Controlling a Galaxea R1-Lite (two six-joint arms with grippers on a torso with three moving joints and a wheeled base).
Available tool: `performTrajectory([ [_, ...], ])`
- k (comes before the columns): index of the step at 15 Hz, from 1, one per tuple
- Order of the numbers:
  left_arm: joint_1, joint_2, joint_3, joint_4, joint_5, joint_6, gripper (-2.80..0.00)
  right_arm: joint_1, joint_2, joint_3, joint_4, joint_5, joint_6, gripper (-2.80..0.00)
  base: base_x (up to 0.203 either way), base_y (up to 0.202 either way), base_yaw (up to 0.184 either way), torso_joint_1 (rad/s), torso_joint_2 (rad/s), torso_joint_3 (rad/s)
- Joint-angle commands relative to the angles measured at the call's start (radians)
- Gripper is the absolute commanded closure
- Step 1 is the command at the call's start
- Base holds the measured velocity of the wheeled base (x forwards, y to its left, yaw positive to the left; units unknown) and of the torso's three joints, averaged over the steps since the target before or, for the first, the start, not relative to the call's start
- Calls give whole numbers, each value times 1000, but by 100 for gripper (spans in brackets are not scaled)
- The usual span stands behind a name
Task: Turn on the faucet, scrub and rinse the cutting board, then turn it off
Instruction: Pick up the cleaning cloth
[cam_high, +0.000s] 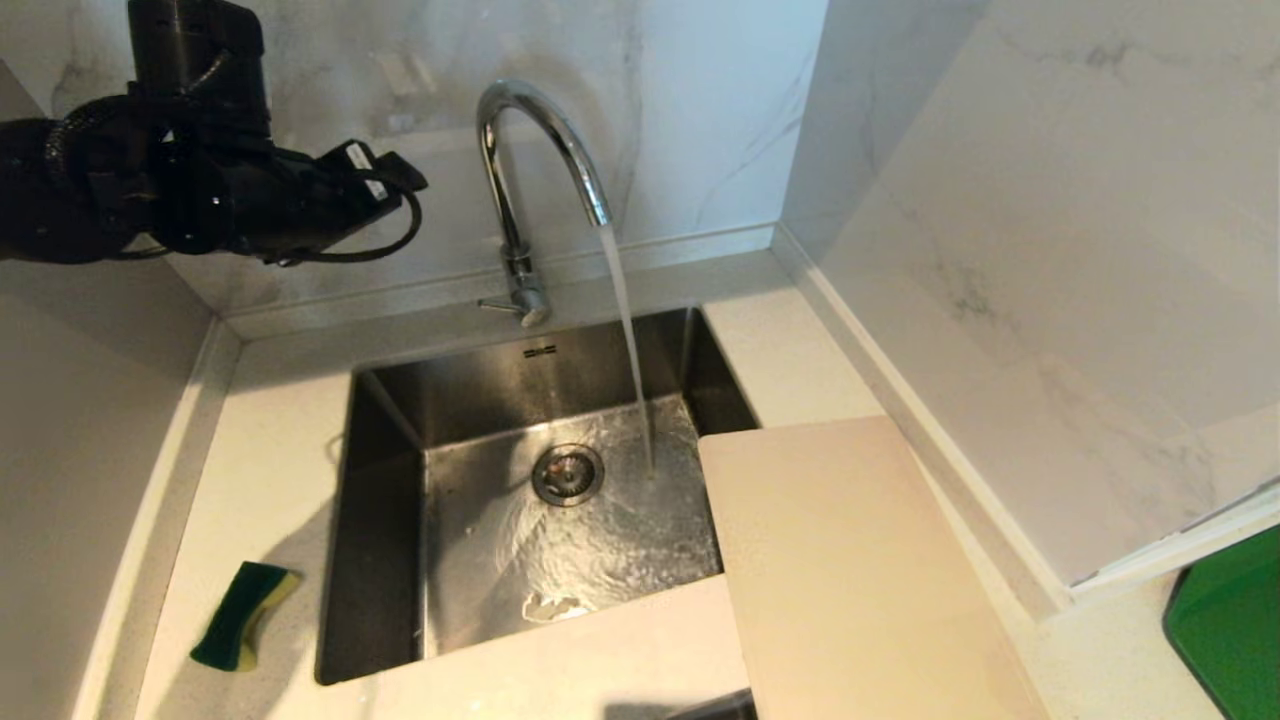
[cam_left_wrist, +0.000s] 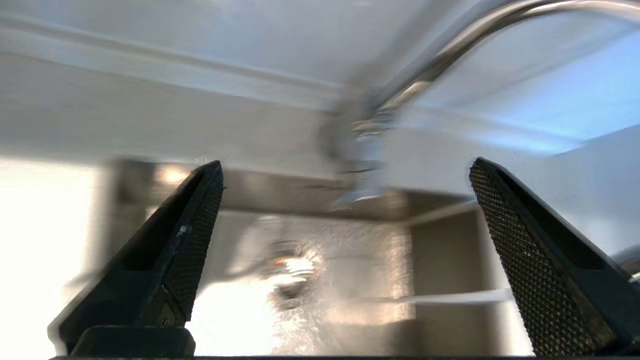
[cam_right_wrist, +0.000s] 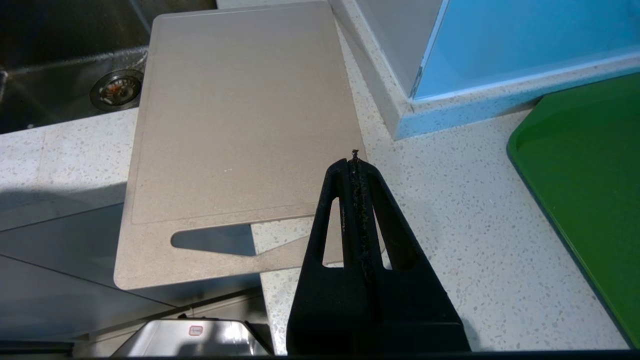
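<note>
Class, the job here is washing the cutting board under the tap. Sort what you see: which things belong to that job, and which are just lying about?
Belong to the job:
- faucet, water running
- cutting board, on the counter, one corner over the sink
- sink
- sponge, left of the sink
- left gripper, open, empty

Just lying about:
- green tray, far right
- right gripper, shut, idle

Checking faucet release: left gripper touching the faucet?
Apart. Head view shows the left gripper open, clear wall between it and the faucet.
</note>
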Motion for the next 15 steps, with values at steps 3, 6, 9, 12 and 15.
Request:
performTrajectory([
  [3,70,-133,215,6,-18,73,0,0,0,0,-1,0,0,0,0,0,0,0,0,0],
  [6,153,-209,403,5,-35,219,0,0,0,0,-1,0,0,0,0,0,0,0,0,0],
  [9,250,-254,550,47,-135,267,0,0,0,0,-1,0,0,0,0,0,0,0,0,0],
  [12,266,-306,741,99,-273,271,0,0,0,0,-1,0,0,0,0,0,0,0,0,0],
  [15,231,-359,902,68,-274,276,0,0,0,0,-1,0,0,0,0,0,0,0,0,0],
])
